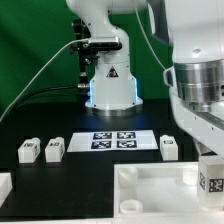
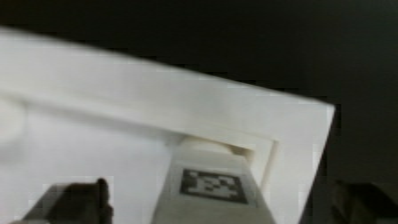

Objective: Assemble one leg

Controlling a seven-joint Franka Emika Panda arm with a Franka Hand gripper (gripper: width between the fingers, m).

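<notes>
A leg (image 1: 212,178), a chunky white post with a black-and-white tag, stands upright at the corner of the large white square part (image 1: 150,188) on the exterior view's right. My gripper (image 1: 207,150) is directly above it. In the wrist view the leg (image 2: 214,185) runs between my two dark fingers (image 2: 80,200), with a pale gap showing on each side. Its far end sits in a recess near the corner of the square part (image 2: 143,110). My gripper (image 2: 217,212) looks open around the leg.
Two loose legs (image 1: 28,150) (image 1: 54,149) lie on the exterior view's left and a third (image 1: 170,146) on its right. The marker board (image 1: 113,141) lies between them. The robot base (image 1: 108,85) stands behind. A white piece (image 1: 5,185) shows at the left edge.
</notes>
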